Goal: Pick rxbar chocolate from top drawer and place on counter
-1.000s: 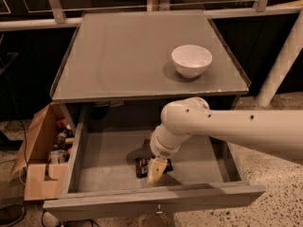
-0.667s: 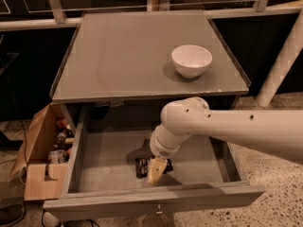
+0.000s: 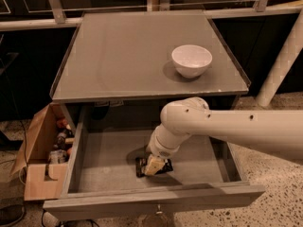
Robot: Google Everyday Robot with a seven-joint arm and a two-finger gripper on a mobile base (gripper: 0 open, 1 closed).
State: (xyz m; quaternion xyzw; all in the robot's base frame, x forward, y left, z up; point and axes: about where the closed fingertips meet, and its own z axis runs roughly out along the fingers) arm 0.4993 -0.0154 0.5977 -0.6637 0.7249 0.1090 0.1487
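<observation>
The top drawer (image 3: 109, 157) is pulled open below the counter (image 3: 123, 56). The rxbar chocolate (image 3: 141, 167), a small black wrapper, lies flat on the drawer floor near the front middle. My gripper (image 3: 154, 166) is lowered into the drawer and sits right on top of the bar, covering its middle. The bar's dark ends stick out on both sides of the gripper. The white arm reaches in from the right, across the drawer's right half.
A white bowl (image 3: 191, 60) stands on the counter's right side. A tan cardboard box (image 3: 40, 162) with small items stands on the floor left of the drawer. A white post (image 3: 284, 60) rises at the right.
</observation>
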